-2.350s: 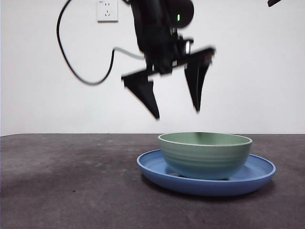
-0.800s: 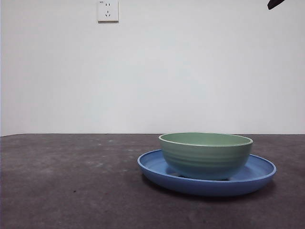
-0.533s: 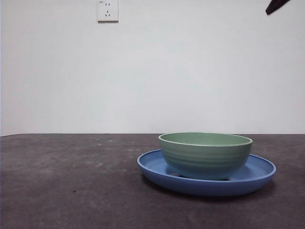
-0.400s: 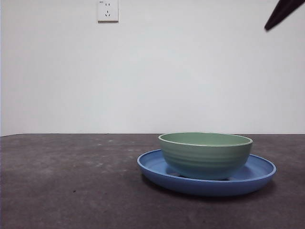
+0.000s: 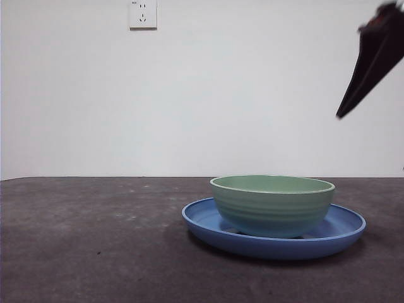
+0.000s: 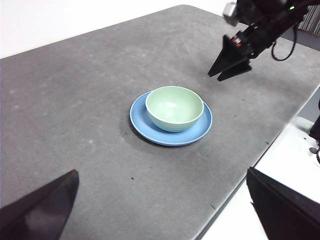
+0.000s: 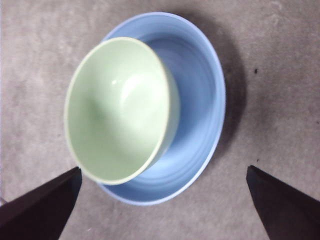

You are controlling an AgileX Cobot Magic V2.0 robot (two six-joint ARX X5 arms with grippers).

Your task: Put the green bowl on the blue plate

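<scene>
The green bowl [image 5: 271,205] stands upright inside the blue plate [image 5: 202,222] on the dark table, right of centre in the front view. My right gripper [image 5: 372,63] comes in from the top right corner, above and to the right of the bowl, touching nothing. In the right wrist view it [image 7: 163,168] is open, with the bowl [image 7: 117,110] and plate [image 7: 202,85] close below. My left gripper [image 6: 161,171] is open and empty, high and far from the bowl [image 6: 174,107] and plate [image 6: 140,125]. The left wrist view also shows the right gripper [image 6: 220,75] beyond the plate.
A white wall socket [image 5: 142,14] is on the wall behind. The grey table's edge [image 6: 235,175] runs near the plate, with a white surface [image 6: 300,150] beyond it.
The open gripper that hung above the bowl has left the front view. The black tip at the top right has come down and grown larger. Bowl and plate have not moved.
</scene>
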